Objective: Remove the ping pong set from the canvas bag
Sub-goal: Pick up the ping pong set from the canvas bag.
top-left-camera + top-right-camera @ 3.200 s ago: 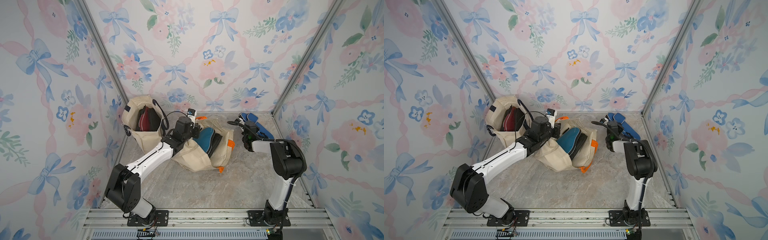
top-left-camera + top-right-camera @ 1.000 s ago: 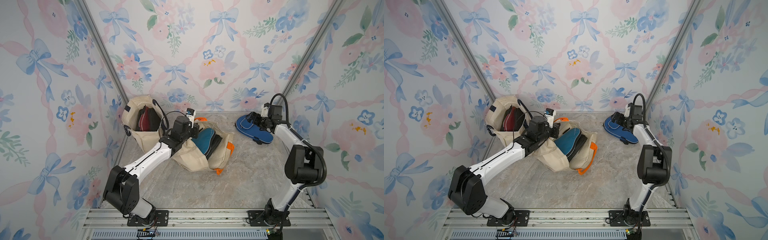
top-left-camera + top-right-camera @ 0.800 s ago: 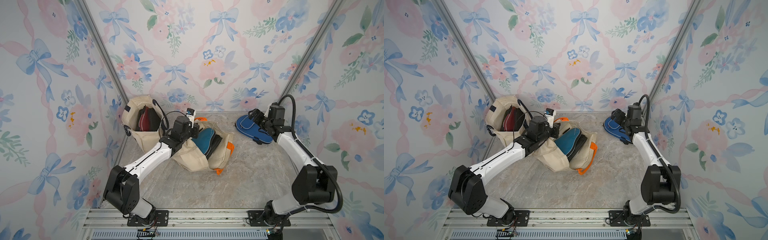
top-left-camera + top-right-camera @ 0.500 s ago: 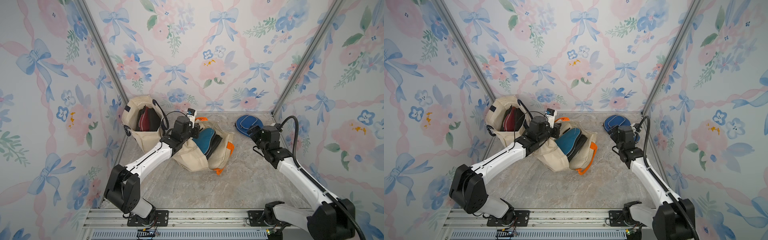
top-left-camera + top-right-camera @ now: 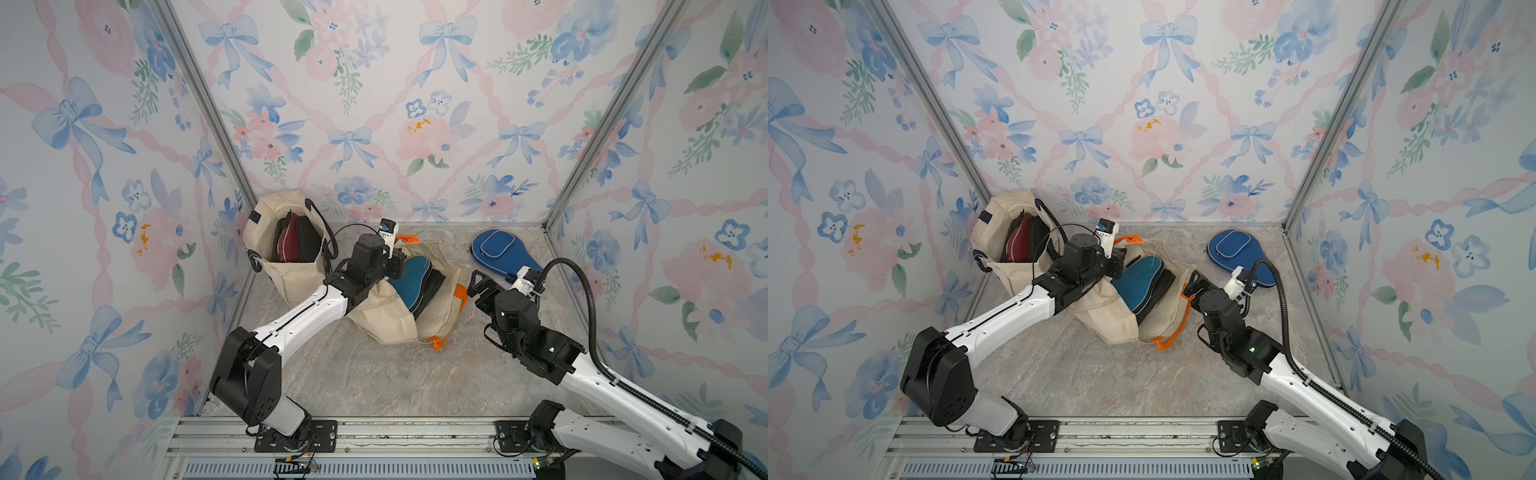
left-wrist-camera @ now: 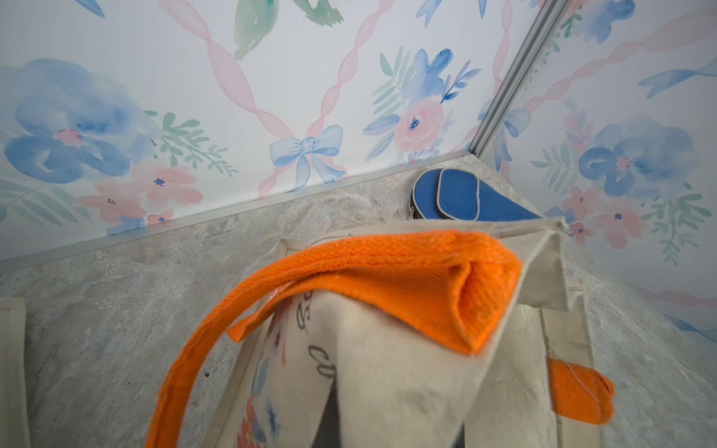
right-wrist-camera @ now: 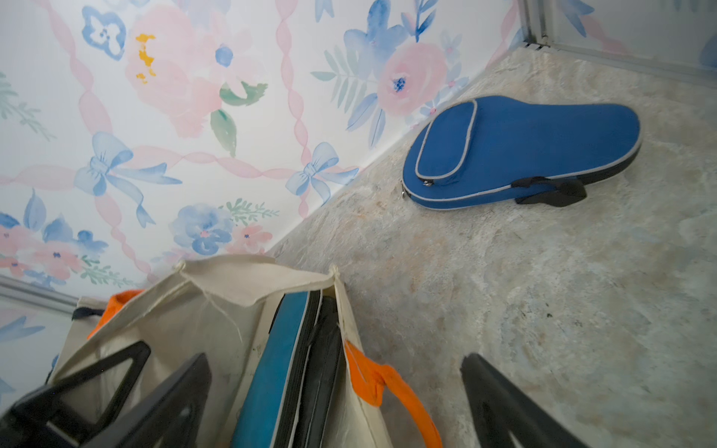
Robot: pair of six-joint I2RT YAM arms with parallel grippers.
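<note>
**Item under inspection.** The teal ping pong case [image 5: 409,276] is inside the canvas bag [image 5: 386,322]. The bag lies on its side on the surface [image 5: 374,382], mouth turned toward the robot's right. A black case [image 5: 432,286] sits against the teal one in the same bag. A blue case [image 5: 498,253] lies out on the surface near the back right corner, well apart from the bag.

**Left gripper [image 5: 392,266].** Closed on the bag's upper rim at the orange handle [image 6: 388,279], propping the mouth open. Its fingertips do not show in its own wrist view.

**Right gripper [image 5: 478,282].** Jaws spread wide and empty, just beside the bag's mouth and facing into it. It is the nearer free arm.

**Governing relation.** In the right wrist view the teal case presents its thin edge to the gripper. It falls between the two fingers [image 7: 492,399], closer to the bag-side one. Its long axis runs into the bag, away from the gripper. The likely extraction is therefore a short advance, a pinch across the thin edge, and a straight pull back. The lower orange strap [image 7: 388,388] lies between the case and the outer finger and could snag.

**Other.** A second bag [image 5: 286,249] stands at the back left, unattended.
</note>
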